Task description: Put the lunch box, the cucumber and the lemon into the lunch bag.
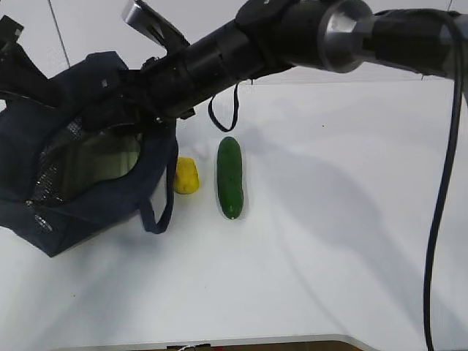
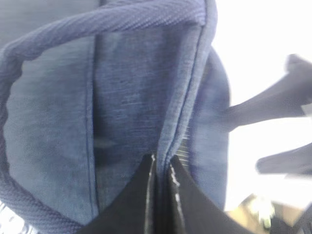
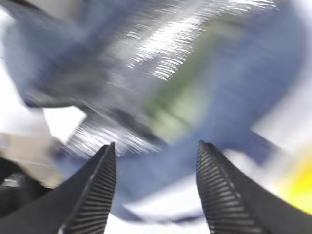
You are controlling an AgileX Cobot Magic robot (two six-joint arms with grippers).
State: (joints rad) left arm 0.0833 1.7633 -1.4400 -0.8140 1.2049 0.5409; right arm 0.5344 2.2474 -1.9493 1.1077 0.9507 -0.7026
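The lunch bag (image 1: 80,212) is being pinched at its rim by the left gripper (image 2: 162,168). The right gripper (image 3: 156,190), jaws spread and empty, is being held over the bag mouth; the lemon (image 1: 186,176) and cucumber (image 1: 229,176), lengthwise away from the camera, are lying just beside it on the right.

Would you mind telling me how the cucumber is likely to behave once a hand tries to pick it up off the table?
The cucumber looks straight and firm, so it will probably lift stiffly without sagging. Its skin appears smooth and shiny, so it may slip in a light pinch. Lying free on the flat table, its round body could roll sideways toward the lemon if nudged.
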